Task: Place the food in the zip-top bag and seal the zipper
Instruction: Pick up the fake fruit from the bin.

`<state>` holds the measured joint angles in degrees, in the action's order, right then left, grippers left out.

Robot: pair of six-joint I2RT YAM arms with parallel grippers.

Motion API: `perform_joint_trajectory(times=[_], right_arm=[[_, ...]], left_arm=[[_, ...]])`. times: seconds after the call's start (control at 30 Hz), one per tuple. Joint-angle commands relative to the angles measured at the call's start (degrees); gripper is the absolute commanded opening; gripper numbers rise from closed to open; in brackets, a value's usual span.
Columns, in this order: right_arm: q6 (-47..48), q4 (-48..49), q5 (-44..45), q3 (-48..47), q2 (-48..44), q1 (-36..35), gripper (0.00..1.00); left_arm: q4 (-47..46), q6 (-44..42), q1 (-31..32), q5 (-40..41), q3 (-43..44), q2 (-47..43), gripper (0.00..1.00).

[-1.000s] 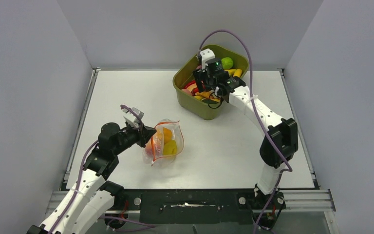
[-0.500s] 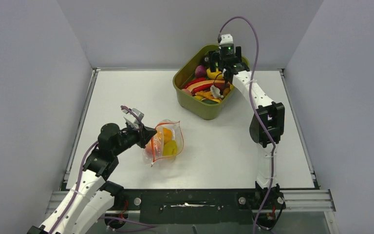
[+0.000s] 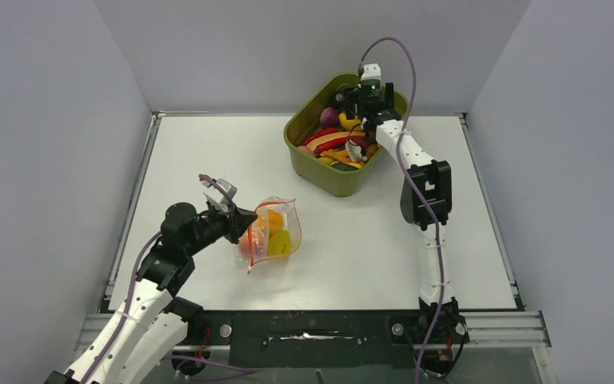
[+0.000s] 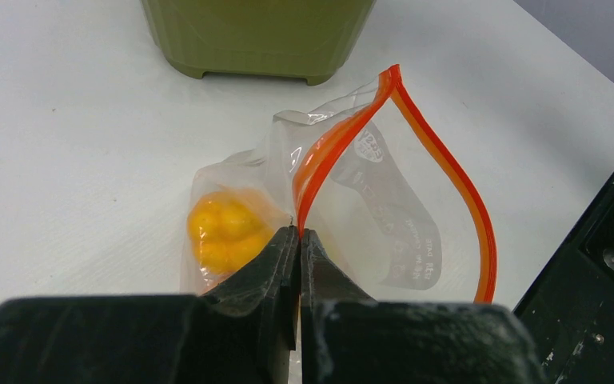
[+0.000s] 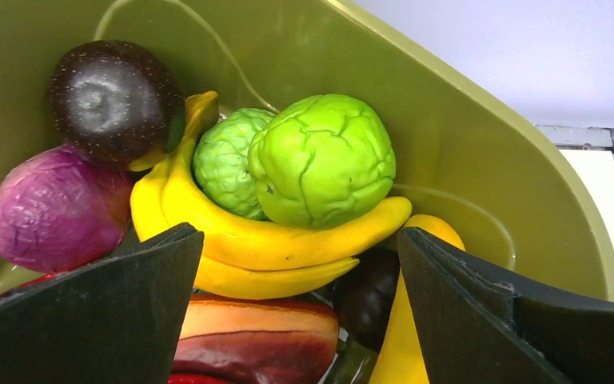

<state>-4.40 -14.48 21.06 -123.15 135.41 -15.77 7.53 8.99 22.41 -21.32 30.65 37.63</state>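
So over on the left, the left gripper (image 3: 242, 218) is reaching in high over the table (image 3: 200, 152), and its fingers (image 4: 265, 272) are squeezing together right on the zipper (image 4: 457, 180) of the zip-top bag (image 3: 276, 234), pinching the orange-red edge on the left side of the mouth. The bag is held up over the table just right of that claw, in the near-left part, well apart from the tub. In the left wrist view the two sides of the zipper are bowing away from each other, so the mouth is gaping open. An orange-yellow toy pepper (image 4: 222, 232) is sitting inside against the clear plastic.

Moving right, the olive-green tub (image 3: 332, 182) is sitting at the far edge of the table, holding the rest of the food (image 3: 336, 146). The right gripper (image 3: 354, 104) is hanging over the tub's far-right corner with its jaws spread wide, gripping nothing. Below it, the right wrist view is showing yellow bananas (image 5: 272, 244), two bumpy green fruits (image 5: 324, 156), a purple cabbage (image 5: 52, 212) and a dark round fruit (image 5: 112, 100).
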Motion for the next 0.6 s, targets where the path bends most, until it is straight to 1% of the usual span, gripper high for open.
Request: perform_joint_trajectory(times=[0.0,0.27,0.43,0.5,0.57], right_arm=[[1.1,6.7,3.5,-4.6,0.3,0.4,0.98],[1.4,9.3,4.5,-6.2,4.3,1.4,0.98],[1.8,11.5,4.0,-7.4,6.6,2.0,0.99],[1.9,12.1,3.8,-7.5,7.1,2.1,0.96],[1.9,12.4,3.6,-7.4,7.4,2.2,0.88]], left_arm=[[-2.3,-0.9,0.3,-1.0,0.4,-0.1,0.0],[-2.4,-1.1,0.3,-0.8,0.4,0.2,0.0],[-2.5,-1.2,0.3,-0.9,0.4,0.3,0.0],[-2.5,-1.2,0.3,-0.9,0.5,0.5,0.0],[-2.5,-1.2,0.3,-0.9,0.4,0.4,0.0]])
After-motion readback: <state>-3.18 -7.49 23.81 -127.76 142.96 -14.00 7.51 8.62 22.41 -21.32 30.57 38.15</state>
